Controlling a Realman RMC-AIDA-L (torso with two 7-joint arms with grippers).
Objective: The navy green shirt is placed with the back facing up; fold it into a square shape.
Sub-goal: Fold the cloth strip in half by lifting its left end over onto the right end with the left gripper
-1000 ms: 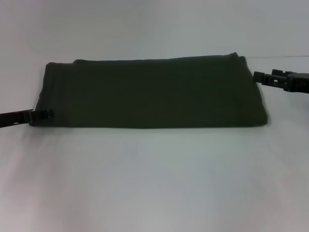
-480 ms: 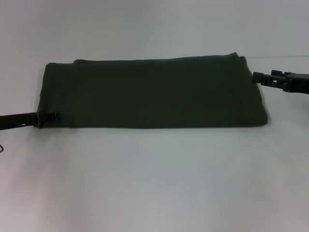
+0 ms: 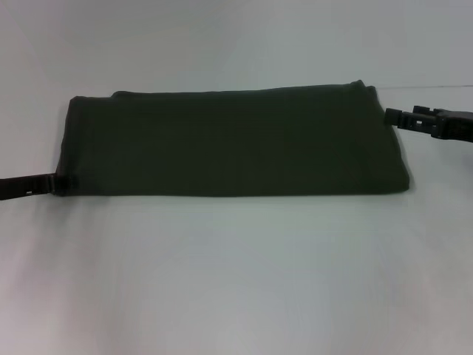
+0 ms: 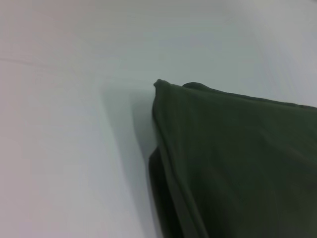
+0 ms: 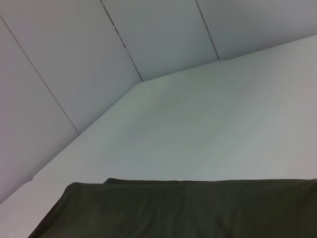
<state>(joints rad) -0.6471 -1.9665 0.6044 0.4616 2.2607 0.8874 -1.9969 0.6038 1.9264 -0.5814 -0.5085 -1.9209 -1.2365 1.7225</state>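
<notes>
The navy green shirt lies flat on the white table, folded into a long rectangle with a plain dark side up. My left gripper comes in low from the left and meets the shirt's near left corner. My right gripper is level with the shirt's right edge, close to its far right corner. The left wrist view shows a layered corner of the shirt up close. In the right wrist view, the shirt's edge lies flat on the table.
The white table stretches well beyond the shirt in front and behind. Pale wall panels rise behind the table's far edge in the right wrist view. No other objects are in view.
My left gripper first reached a little farther over the shirt's near left corner, then drew back to the corner's edge. The right gripper stayed still. The shirt has not moved.
</notes>
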